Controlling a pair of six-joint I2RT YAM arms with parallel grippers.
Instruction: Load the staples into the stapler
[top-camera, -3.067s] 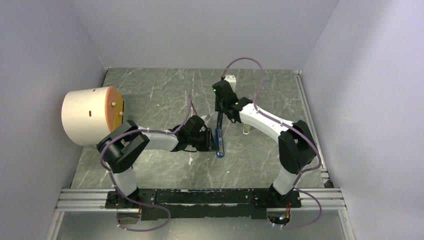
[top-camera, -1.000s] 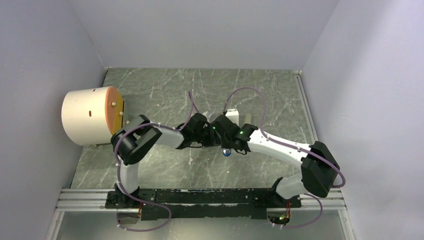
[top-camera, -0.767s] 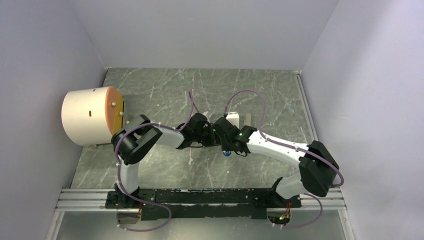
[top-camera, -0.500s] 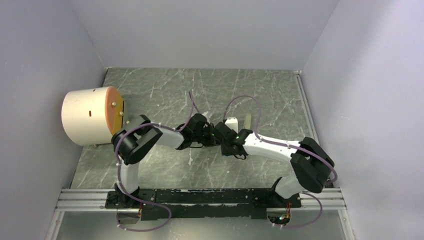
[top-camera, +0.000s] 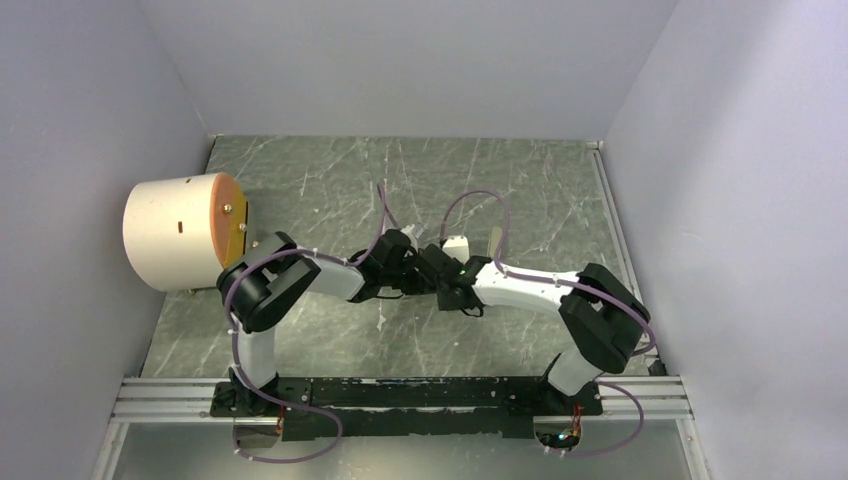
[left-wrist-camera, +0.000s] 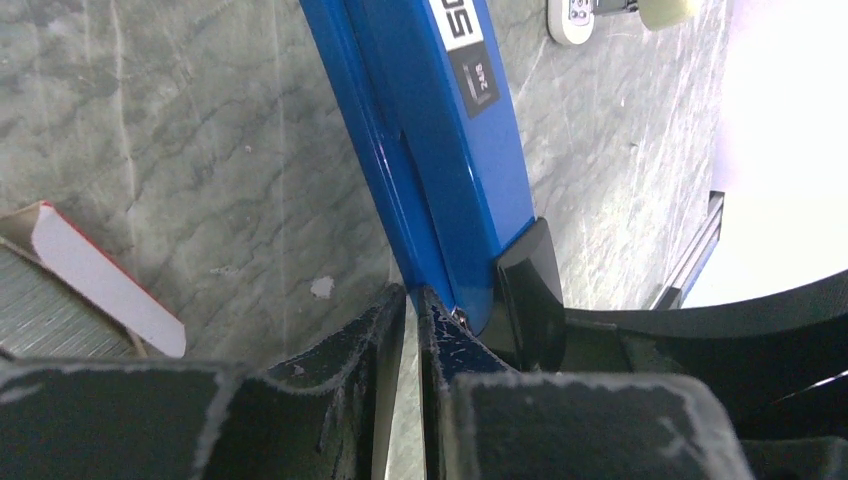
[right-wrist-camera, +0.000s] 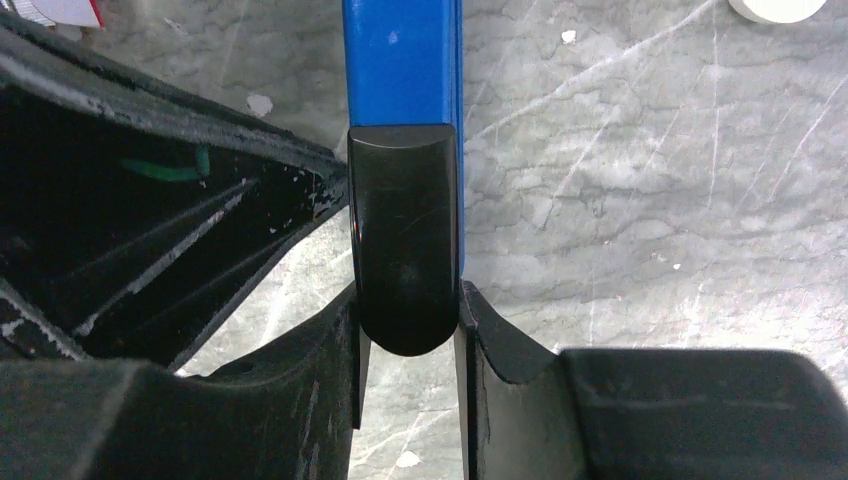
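- The stapler (left-wrist-camera: 440, 150) is at the middle of the table (top-camera: 300, 180), where the two arms meet. From above it is almost wholly hidden under the two wrists.
- Its blue body is long and slim, with a black-and-white label on top and a black tip (right-wrist-camera: 405, 230) at one end.
- The right gripper (right-wrist-camera: 408, 315) is clamped on that black tip, one finger pressed to each side of it. The rounded end of the tip sits between the pads.
- The left gripper (left-wrist-camera: 412, 305) is at the same end of the stapler, just beside the black tip. Its fingers are closed to a narrow slit, and the stapler's thin lower edge runs into that slit, so they pinch that edge.
- Whether the stapler rests on the table or is held just off it cannot be told.
- The staples (left-wrist-camera: 35, 315) show as a grey ribbed block at the edge of the left wrist view. They are near the stapler but apart from it.
- A small box (left-wrist-camera: 100, 285) with a white face and a red rim touches the staples on the side nearer the stapler.
- A pale beige bar (top-camera: 494, 240) lies just beyond the stapler on the far side.
- A small white piece (top-camera: 457, 243) lies between the bar and the stapler.
- A big cream drum (top-camera: 180, 232) with an orange face sits well off to the left of the stapler, at the table's left edge.
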